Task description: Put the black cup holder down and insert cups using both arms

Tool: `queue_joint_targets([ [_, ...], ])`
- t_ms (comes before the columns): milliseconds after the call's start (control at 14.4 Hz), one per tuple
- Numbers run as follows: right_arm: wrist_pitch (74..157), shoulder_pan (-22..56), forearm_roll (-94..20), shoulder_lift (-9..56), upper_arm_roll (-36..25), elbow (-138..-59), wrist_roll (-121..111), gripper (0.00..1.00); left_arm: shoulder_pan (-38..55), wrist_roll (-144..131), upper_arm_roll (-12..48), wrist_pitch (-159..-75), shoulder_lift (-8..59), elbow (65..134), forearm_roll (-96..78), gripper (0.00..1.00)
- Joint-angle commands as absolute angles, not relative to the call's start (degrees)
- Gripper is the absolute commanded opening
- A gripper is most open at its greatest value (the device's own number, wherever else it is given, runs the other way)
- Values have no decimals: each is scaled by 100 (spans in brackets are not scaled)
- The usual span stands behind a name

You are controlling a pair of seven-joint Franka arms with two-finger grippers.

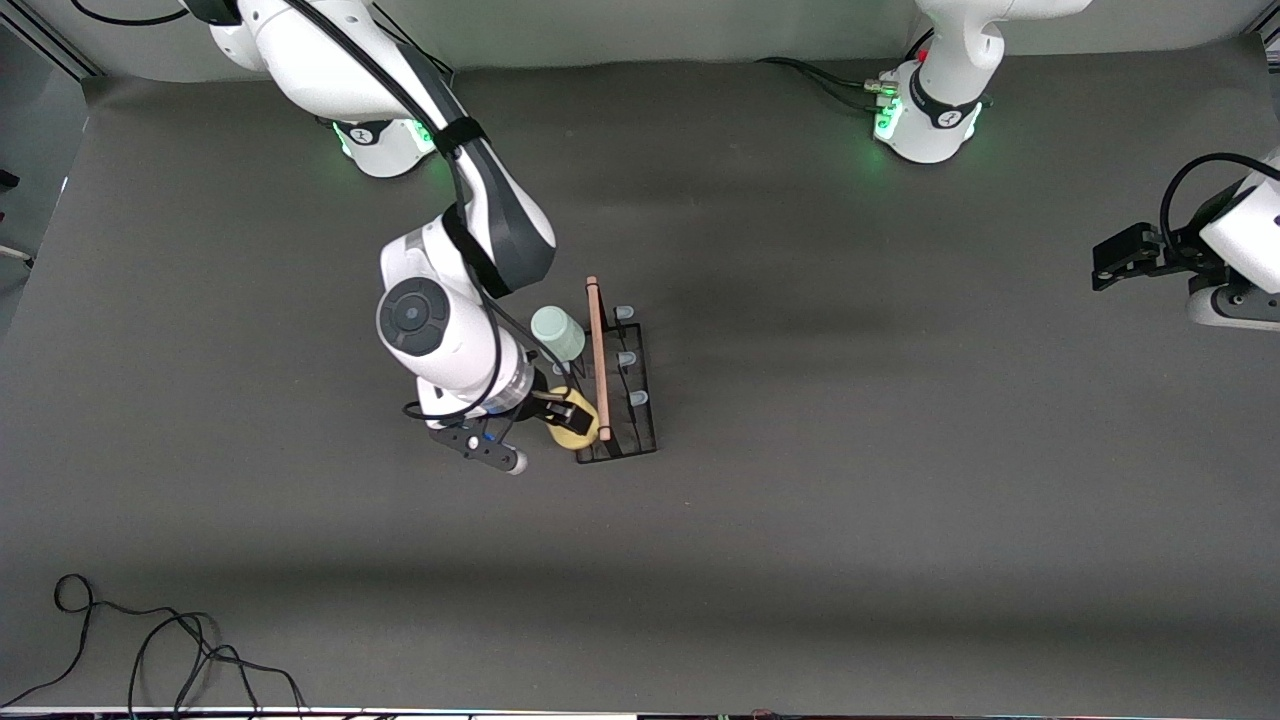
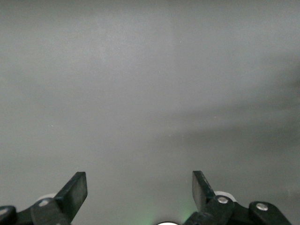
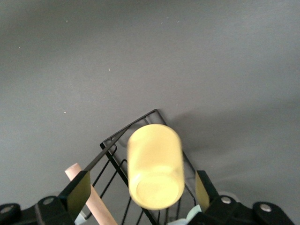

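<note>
At lower centre of the front view, the right hand is at the near end of the black cup holder, where the yellow cup sits upside down between fingers spread clear of it. A straight lift away looks wisest, so the cup stays seated on its prong. Farther up the rack sits the mint cup. The right wrist view alone shows both gaps beside the cup. At far right, the left hand waits, spread wide, over bare surface.

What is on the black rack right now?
The black cup holder carries a mint green cup and a yellow cup on prongs on the right arm's side. The open right gripper straddles the yellow cup. Four blue-tipped prongs stand bare. The right arm leaves the middle prong in view.
</note>
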State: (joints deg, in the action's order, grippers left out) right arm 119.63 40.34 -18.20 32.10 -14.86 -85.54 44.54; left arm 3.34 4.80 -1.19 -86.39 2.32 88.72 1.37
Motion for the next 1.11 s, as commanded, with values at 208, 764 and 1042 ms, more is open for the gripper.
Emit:
queue_joint_targets([
  [208, 9391, 3999, -1740, 2024, -2529, -8121, 3107, 100, 387, 510, -149, -8719, 211, 8877, 176, 100],
  [764, 7453, 4017, -414, 677, -3981, -8121, 415, 100, 369, 466, -149, -8833, 132, 8921, 158, 100],
  [1042, 7400, 4017, -308, 677, -4157, -8130, 229, 100, 369, 457, -149, -8868, 105, 8965, 149, 100],
])
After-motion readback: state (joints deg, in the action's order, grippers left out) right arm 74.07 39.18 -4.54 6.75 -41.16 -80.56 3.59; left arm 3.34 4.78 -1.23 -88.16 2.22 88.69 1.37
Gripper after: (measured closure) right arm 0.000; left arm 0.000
